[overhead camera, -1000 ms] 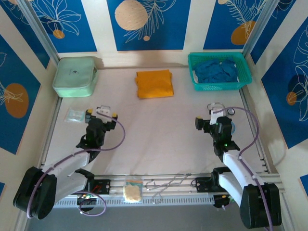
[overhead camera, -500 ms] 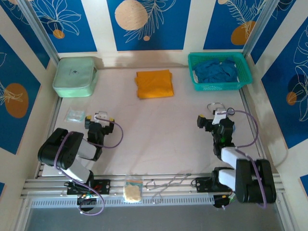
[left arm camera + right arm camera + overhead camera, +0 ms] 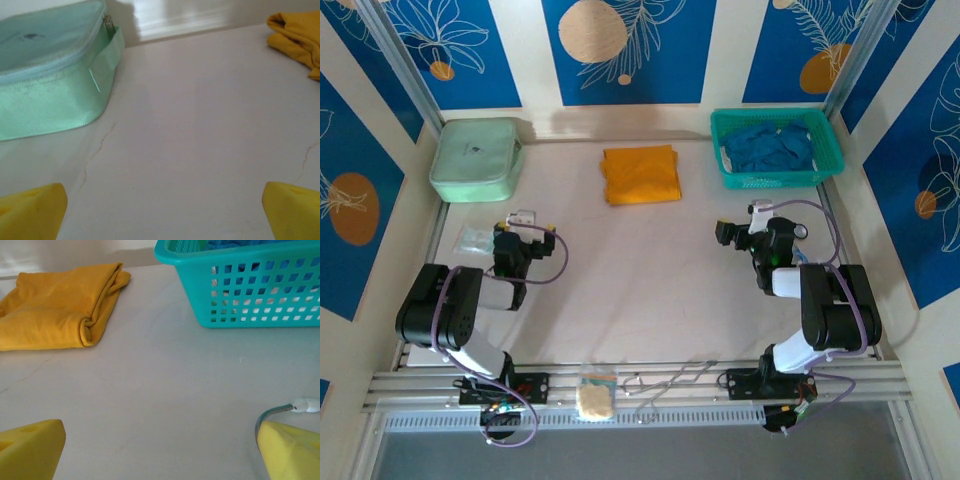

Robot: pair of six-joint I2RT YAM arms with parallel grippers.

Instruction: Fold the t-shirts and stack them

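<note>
Sitting folded at the table's far centre, the mustard-orange t-shirt (image 3: 640, 174) looks done; the blue t-shirts (image 3: 768, 148) lie bunched in the teal basket (image 3: 775, 178) at far right. The left gripper (image 3: 525, 222) and right gripper (image 3: 760, 212) both gape wide and hold nothing. Likely next step is the right arm into the basket — pinch a single shirt at a loose edge and lift it clear of the rim before spreading.

Bright, even light, soft shadows, glare on back wall (image 3: 190, 15), wrist views' near edges blurred
</note>
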